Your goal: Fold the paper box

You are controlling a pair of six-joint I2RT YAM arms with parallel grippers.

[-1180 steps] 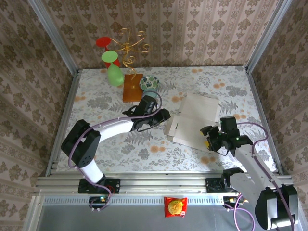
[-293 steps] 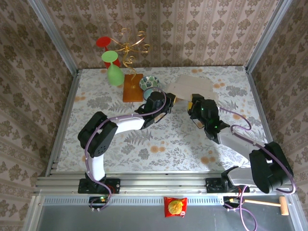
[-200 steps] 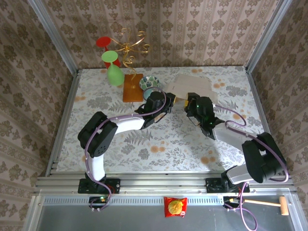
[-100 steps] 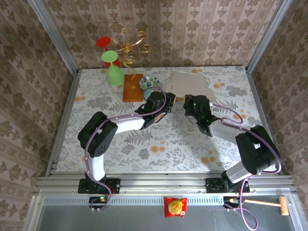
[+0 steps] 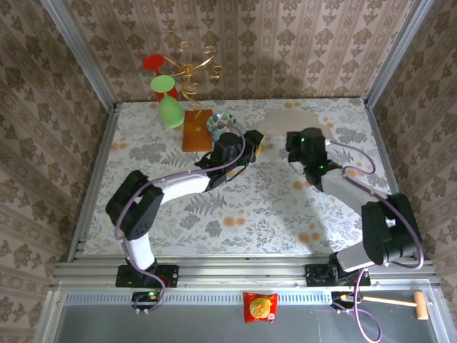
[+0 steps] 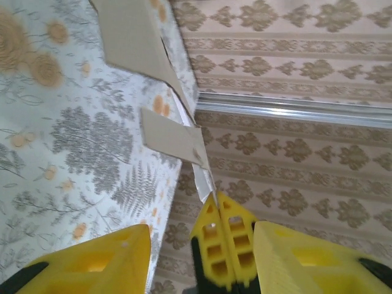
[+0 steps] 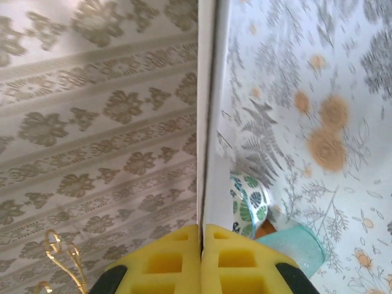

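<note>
Looking down from above, found the paper box (image 5: pixel 284 118) raised off the table (image 5: pixel 178 207) at the far side, right of centre, not yet folded, with loose flaps hanging in the left wrist view. Saw it pinched along one thin edge by the right gripper (image 7: pixel 201 236), fingers pressed together on the card. Found the left gripper (image 6: pixel 174 229) with jaws standing apart, clamping nothing. Compared with half a second before: had sat closed against the card then, had let go since, and had left the sheet to be carried farther and rightward by the right arm alone. Judged this a change of hold, freeing the left side to take a flap afresh; could make out no formed crease so far. Noted just left of the box a patterned bowl (image 5: pixel 223 123) and a teal cup (image 7: pixel 294 242), then a brown wooden board (image 5: pixel 196 131), a green glass (image 5: pixel 170 107) and a gold wire stand (image 5: pixel 191 68). Reckoned bowl and cup nearest to any leftward swing of the card, with the far wall (image 5: pixel 285 50) close behind.
</note>
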